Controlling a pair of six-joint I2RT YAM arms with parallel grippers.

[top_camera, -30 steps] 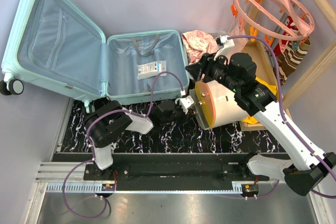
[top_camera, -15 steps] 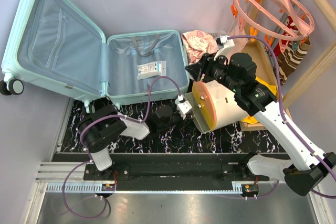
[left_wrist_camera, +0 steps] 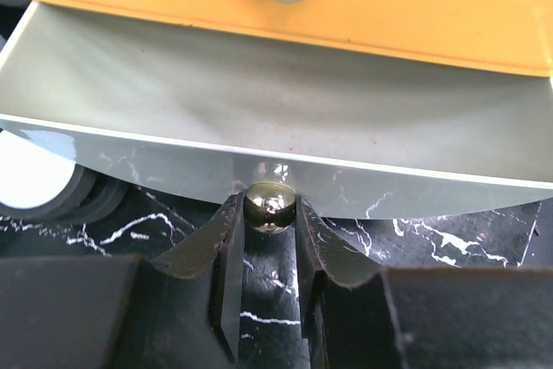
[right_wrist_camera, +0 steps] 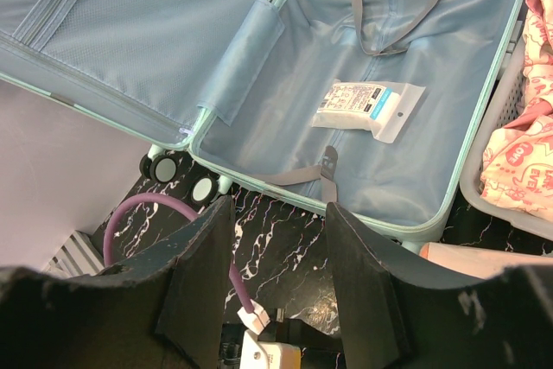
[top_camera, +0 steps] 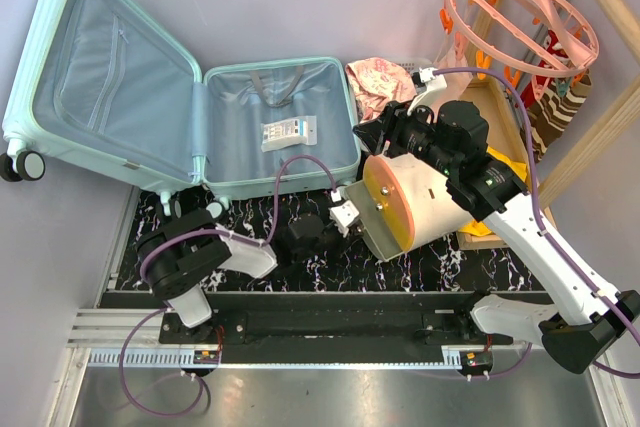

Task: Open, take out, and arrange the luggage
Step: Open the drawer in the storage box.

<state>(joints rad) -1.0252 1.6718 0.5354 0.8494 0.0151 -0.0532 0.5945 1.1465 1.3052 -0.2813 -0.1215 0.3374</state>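
Open luggage (top_camera: 150,97) on the far side of the tabletop (top_camera: 420,262), beyond both arm bases. Lid half propped up at the left, base half flat with lining upward. Long axis of the spread pair left to right.

Just right of the luggage's base half: cream cylinder with orange end (top_camera: 430,212), tipped on its side, orange face turned toward the luggage's near right corner. Cannot tell whether touching the shell.

Right gripper (right_wrist_camera: 278,239) above that cylinder, level with the luggage's right rim and looking across the base half. Fingers part open, nothing between them. Judged the nearer of the two to the luggage interior, with an open reach leftward over the rim.

Left gripper (left_wrist_camera: 270,213) low over the tabletop, just off the luggage's near rim at its right corner, and pointed away from the luggage toward the cylinder. Pressed almost together, pinching a chrome ball knob (left_wrist_camera: 270,206) at the lower edge of a grey panel under the orange face. Occupied, so judged poorly placed for the luggage.

Inside the luggage, about mid base half: one flat white packet (right_wrist_camera: 367,108), lying loose on the lining, well apart from both grippers. Probably next to come out; a thin, slippery pick.
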